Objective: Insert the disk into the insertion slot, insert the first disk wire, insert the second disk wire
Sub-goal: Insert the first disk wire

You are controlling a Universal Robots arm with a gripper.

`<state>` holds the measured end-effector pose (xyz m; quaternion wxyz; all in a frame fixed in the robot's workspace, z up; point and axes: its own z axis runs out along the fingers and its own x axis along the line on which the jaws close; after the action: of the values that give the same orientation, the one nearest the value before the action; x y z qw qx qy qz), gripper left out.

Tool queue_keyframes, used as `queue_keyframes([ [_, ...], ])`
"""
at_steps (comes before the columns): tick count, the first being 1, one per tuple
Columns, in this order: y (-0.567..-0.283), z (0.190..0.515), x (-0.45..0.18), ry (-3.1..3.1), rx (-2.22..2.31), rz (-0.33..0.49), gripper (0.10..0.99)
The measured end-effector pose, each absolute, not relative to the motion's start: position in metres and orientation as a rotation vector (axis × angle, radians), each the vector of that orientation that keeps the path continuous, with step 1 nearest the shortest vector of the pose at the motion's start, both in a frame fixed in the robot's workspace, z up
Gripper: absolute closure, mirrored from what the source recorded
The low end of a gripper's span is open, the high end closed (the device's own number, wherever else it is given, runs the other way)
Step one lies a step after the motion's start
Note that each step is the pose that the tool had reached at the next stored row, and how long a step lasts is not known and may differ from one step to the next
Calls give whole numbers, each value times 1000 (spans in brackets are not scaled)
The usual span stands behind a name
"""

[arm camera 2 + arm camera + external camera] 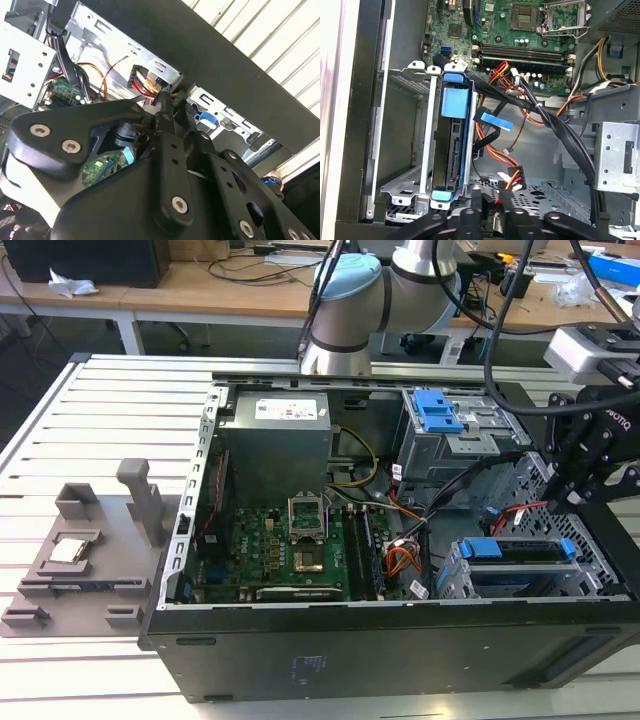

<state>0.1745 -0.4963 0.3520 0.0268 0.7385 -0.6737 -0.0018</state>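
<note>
Inside the insertion slot [426, 135] disk [455, 102] sits, tool [492, 201] nr its end.

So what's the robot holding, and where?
The end effector seems to pinch the black plastic plug of the red-and-yellow wire bundle, by its sides.

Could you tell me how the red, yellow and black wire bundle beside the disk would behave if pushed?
Probably floppy: the wire bundle curves loosely to its connector, so it would likely bend, not transmit a push. Its thin strands look light; anchored at its other end, it may spring back.
</note>
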Motion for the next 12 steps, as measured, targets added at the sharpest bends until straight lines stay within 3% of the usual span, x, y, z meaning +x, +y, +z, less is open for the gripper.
queue_keyframes([
  [2,-496,352,175,-2081,2283,-6,882],
  [12,-496,358,174,-2078,2286,-6,886],
])
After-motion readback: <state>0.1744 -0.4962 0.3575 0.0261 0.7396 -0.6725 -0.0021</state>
